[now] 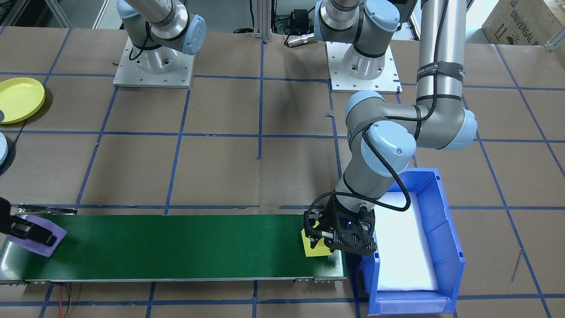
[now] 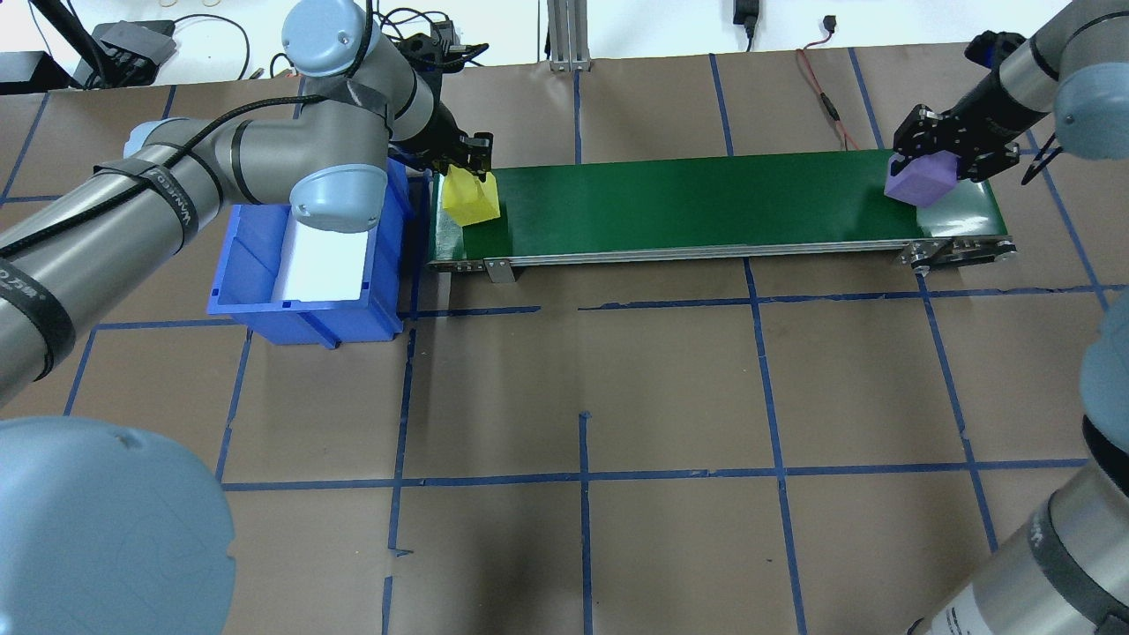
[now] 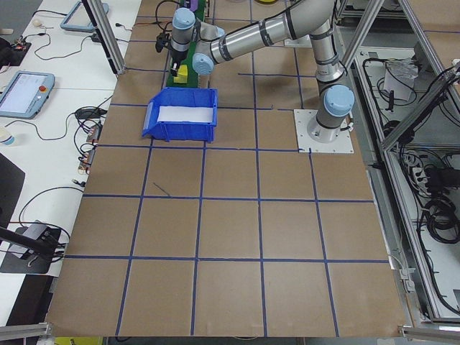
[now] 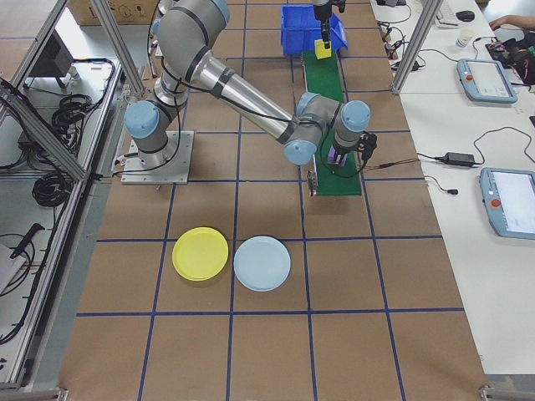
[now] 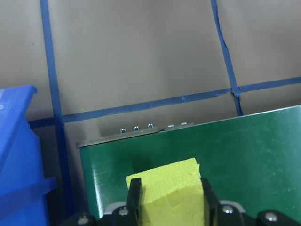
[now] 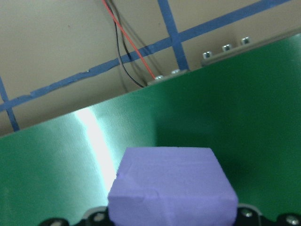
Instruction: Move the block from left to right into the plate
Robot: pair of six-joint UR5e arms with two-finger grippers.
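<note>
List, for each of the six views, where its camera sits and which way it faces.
Front-facing: across the table, facing the bases; left gripper.
Overhead: behind the shoulders, looking down; yellow block, purple block.
Exterior left: the table's left end; blue bin.
Exterior right: the right end; yellow plate.
Left wrist: down at its clamped yellow block.
Right wrist: right gripper, down at the purple block.
All show the green belt.
</note>
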